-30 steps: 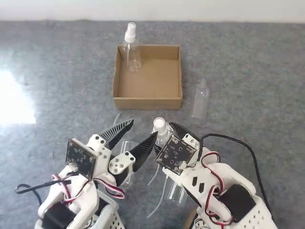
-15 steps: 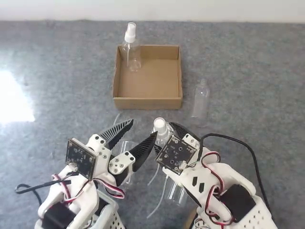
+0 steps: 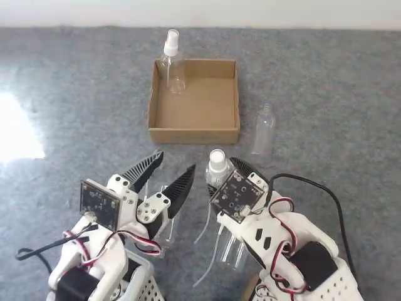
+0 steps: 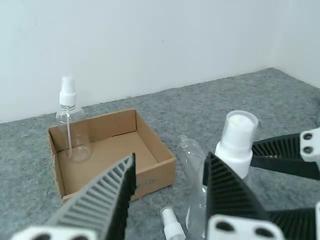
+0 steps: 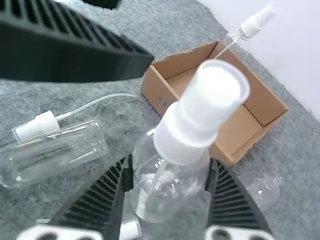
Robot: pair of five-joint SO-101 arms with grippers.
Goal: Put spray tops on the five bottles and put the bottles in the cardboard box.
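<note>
My right gripper (image 3: 220, 170) is shut on a clear bottle (image 3: 217, 168) with a white spray top, held upright in front of the cardboard box (image 3: 194, 128). The right wrist view shows that bottle (image 5: 182, 150) between the jaws of the right gripper (image 5: 170, 165). My left gripper (image 3: 174, 162) stands open and holds nothing, just left of the bottle. In the box's far left corner stands a bottle with a spray top (image 3: 170, 59). A capless bottle (image 3: 263, 128) lies right of the box. Another clear bottle (image 5: 50, 152) lies on the table beside a loose spray top (image 5: 35, 126).
More clear bottles (image 3: 232, 248) and loose spray tops with thin tubes (image 3: 203, 226) lie on the grey table between the arms. A white lattice piece is part of the left arm. A loose spray top (image 4: 172, 229) lies in front of the box (image 4: 100, 150).
My right gripper has carried the bottle a little forward and to the right, toward the box. My left gripper has shifted slightly left, still open.
</note>
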